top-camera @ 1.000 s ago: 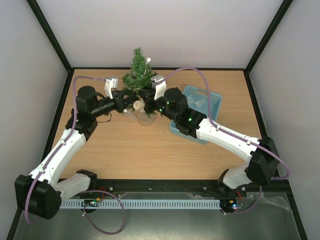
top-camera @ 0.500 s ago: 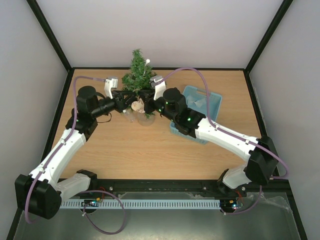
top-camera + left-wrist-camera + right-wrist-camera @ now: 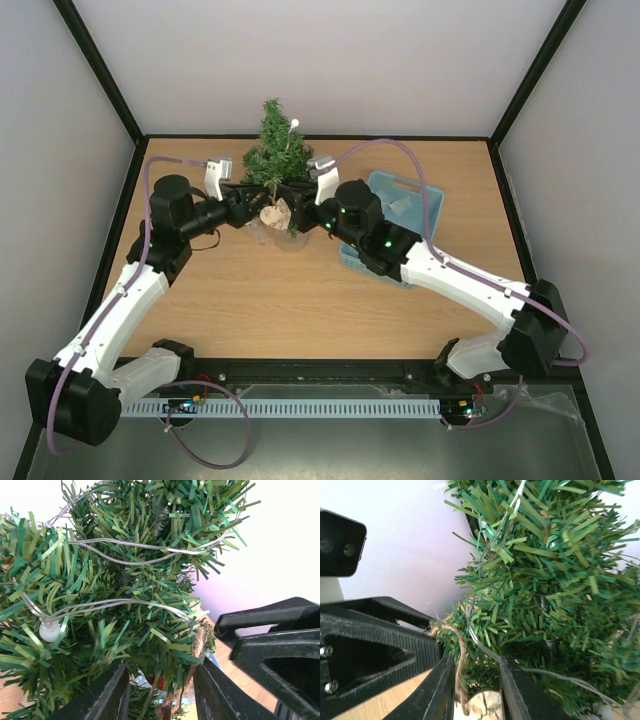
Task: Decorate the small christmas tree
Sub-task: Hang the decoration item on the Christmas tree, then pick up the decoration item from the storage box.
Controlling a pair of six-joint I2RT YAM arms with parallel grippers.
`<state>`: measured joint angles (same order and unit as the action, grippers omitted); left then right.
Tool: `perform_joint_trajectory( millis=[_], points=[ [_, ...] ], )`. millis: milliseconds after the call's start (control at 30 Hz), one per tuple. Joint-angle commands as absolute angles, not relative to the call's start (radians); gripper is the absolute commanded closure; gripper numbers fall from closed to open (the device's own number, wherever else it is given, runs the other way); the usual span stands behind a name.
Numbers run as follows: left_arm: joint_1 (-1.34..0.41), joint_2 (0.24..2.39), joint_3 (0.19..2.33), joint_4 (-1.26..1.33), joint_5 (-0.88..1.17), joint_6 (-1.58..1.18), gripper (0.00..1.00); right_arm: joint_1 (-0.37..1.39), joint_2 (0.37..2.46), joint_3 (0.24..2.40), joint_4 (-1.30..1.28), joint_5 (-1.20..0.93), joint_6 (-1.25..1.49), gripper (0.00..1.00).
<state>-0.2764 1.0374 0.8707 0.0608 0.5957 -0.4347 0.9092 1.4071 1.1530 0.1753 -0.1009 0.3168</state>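
Observation:
The small christmas tree (image 3: 272, 150) stands at the back of the table on a clear base (image 3: 290, 238), with a thin light wire and a white bulb (image 3: 50, 630) wound through it. A heart-shaped wooden ornament (image 3: 273, 213) hangs from a low branch by a twine loop (image 3: 460, 665). My left gripper (image 3: 252, 203) is at the tree's left and my right gripper (image 3: 298, 207) at its right, both close to the ornament. The left gripper (image 3: 160, 692) is open around branch tips, the twine (image 3: 200, 642) beside its right finger. The right gripper (image 3: 476, 692) is open, the twine hanging loose between its fingers above the ornament (image 3: 480, 705).
A light blue plastic basket (image 3: 415, 205) sits on the table to the right of the tree, partly under my right arm. Grey walls close in the back and both sides of the wooden table (image 3: 300, 300).
Both grippers' jaws have parted from near shut. The twine is no longer pinched, and the wooden ornament now hangs from the branch. Both arms shifted only slightly.

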Motion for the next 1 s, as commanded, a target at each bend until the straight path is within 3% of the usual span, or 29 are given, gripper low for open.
perform_joint_trajectory(
  millis=[0,267,433,600,800,967],
  points=[
    [-0.278,0.997,0.887,0.024,0.569,-0.42,0.61,0.913,1.309,1.109,0.165,-0.084,0.304,0.74],
    [-0.277,0.967,0.886,-0.047,0.465,-0.366,0.56,0.914,1.213,1.068,0.068,0.084,0.25,0.55],
    [-0.277,0.903,0.878,-0.113,0.402,-0.316,0.33,0.892,1.201,1.082,-0.062,0.258,0.217,0.45],
    [-0.276,0.815,0.818,-0.133,0.338,-0.272,0.28,0.751,1.258,1.046,-0.099,0.21,0.238,0.5],
    [-0.279,0.764,0.768,-0.222,0.247,-0.215,0.17,0.567,1.43,1.064,-0.132,0.147,0.255,0.5],
    [-0.286,0.719,0.711,-0.199,0.207,-0.213,0.01,0.444,1.628,1.13,-0.164,0.109,0.208,0.57]
  ],
)
